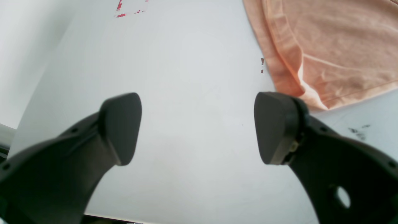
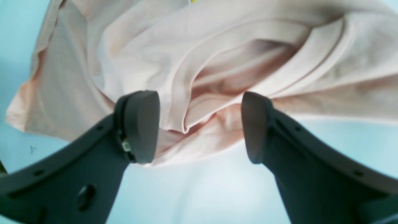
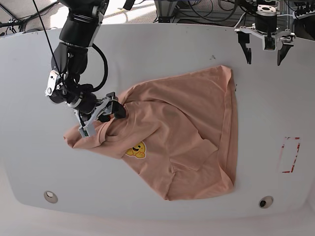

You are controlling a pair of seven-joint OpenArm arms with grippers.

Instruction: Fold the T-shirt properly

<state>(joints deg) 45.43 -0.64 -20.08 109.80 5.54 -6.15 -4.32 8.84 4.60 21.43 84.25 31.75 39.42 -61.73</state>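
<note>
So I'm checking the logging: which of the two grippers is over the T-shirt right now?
The right gripper, jaws open over bunched cloth at the T-shirt's collar end. The left gripper hangs over bare table, clear of the cloth.

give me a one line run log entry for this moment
phase: folding | right gripper: open over bunched T-shirt collar edge | left gripper: open, empty, off the cloth | shirt: crumpled, partly folded

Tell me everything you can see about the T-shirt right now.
The T-shirt is salmon-peach, soft knit cotton by its look, with a yellow smiling-face emblem. It lies crumpled and partly folded over itself on the white table, one sleeve flap near the middle. The right gripper stands open over its bunched collar end; the left gripper is clear of it.
</note>
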